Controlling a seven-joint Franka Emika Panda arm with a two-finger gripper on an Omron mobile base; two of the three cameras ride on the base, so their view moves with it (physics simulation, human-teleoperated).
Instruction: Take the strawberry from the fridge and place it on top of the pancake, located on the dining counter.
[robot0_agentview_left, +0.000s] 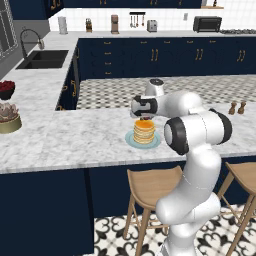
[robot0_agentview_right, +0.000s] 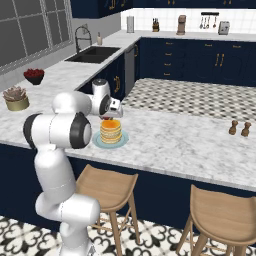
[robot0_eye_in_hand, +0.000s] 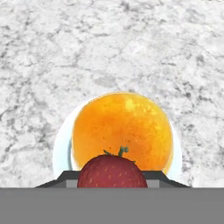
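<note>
**Strawberry held just over the pancake stack**

In your hand view the strawberry (robot0_eye_in_hand: 112, 171) sits at the 6 o'clock edge, red with seeds and a small green stem pointing up. It lies between the two dark finger tips (robot0_eye_in_hand: 65, 178), which show on either side of it, so the gripper (robot0_eye_in_hand: 112, 180) stands partly closed with the berry clamped between its fingers. Directly behind the berry, toward 12 o'clock, you see the round golden top of the pancake (robot0_eye_in_hand: 121, 131), ringed by the pale rim of its plate (robot0_eye_in_hand: 60, 151). Marbled stone of the dining counter (robot0_eye_in_hand: 109, 48) surrounds the plate on all sides.

From the left base view, the white arm bends over the counter and its hand hangs right above the stack. The pancake (robot0_agentview_left: 144, 132) rests on its blue-green plate (robot0_agentview_left: 131, 141) near the counter's front edge. You cannot tell from here whether the berry touches the top pancake.

In the right base view the stack (robot0_agentview_right: 111, 130) stands at the 3 o'clock side of the arm's elbow, with the hand just above it. Two small brown shakers (robot0_agentview_right: 239, 128) stand well apart from the plate, toward 3 o'clock. A wooden stool (robot0_agentview_right: 107, 188) sits below the counter edge, at 6 o'clock from the plate.
</note>
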